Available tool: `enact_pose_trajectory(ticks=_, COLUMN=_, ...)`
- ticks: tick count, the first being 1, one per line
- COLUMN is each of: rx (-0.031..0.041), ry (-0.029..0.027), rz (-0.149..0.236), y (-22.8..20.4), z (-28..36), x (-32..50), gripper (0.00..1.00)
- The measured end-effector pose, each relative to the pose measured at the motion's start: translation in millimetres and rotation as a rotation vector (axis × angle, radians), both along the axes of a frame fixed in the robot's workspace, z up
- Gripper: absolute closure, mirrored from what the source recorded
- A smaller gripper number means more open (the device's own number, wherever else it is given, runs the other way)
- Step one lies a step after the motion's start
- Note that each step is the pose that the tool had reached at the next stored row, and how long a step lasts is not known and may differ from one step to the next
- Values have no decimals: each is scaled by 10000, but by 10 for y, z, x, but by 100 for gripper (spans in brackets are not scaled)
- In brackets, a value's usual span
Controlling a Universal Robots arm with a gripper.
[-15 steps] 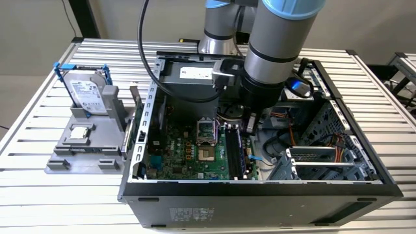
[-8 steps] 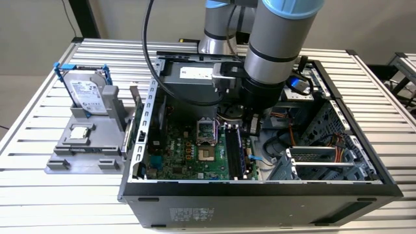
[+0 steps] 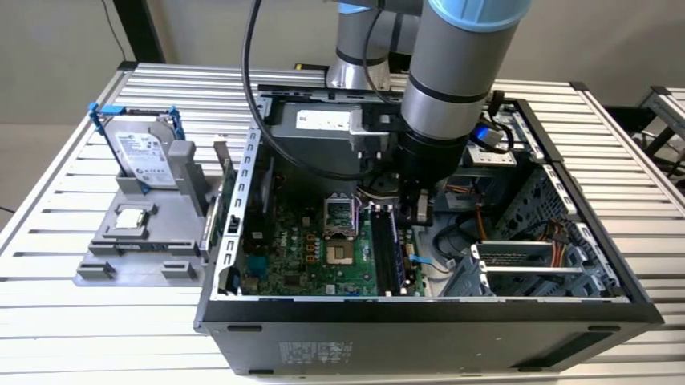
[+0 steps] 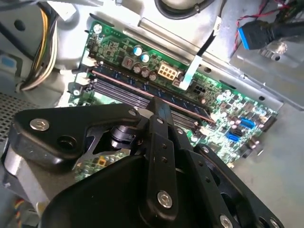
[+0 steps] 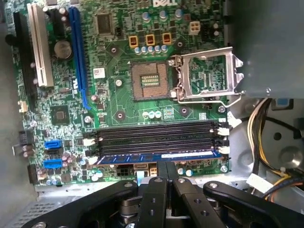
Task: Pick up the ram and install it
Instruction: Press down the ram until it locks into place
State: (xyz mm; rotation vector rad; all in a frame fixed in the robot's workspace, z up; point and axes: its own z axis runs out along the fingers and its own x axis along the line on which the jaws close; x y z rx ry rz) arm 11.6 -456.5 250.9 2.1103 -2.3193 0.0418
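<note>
1. The gripper (image 5: 164,178) is sitting at the lower middle of the first wrist view with its two fingers (image 5: 153,199) drawn together, side by side, nothing visible between them.
2. The memory stick (image 5: 159,156) is lying just above the fingertips in that frame, already standing in the memory slot nearest the gripper; I cannot tell whether it is fully seated.
3. Its long axis is running left to right across the frame, parallel to the empty black slots (image 5: 156,135) above it, so the closed fingers are meeting it roughly at mid-length and across its length.
4. In the second wrist view the fingertips (image 4: 159,107) are resting on or just over the stick's top edge (image 4: 190,105); contact is hard to confirm.
5. In the exterior view the arm (image 3: 450,96) is reaching down into the open computer case (image 3: 428,309), over the right side of the green board (image 3: 305,249).
6. The open processor socket (image 5: 149,80) is staying clear, in the first wrist view's upper middle.
</note>
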Motion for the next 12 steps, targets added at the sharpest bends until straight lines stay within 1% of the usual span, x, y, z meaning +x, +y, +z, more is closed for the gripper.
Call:
enact_pose_trajectory(ticks=3, rx=0, ry=0, rz=250, y=0, z=-23, x=-7, gripper=100)
enact_pose_trajectory(ticks=6, rx=-2, ry=-1, rz=433, y=0, z=-30, x=-14, gripper=100)
enact_pose_trajectory(ticks=12, rx=3, ry=-3, rz=452, y=0, z=-36, x=-15, gripper=100)
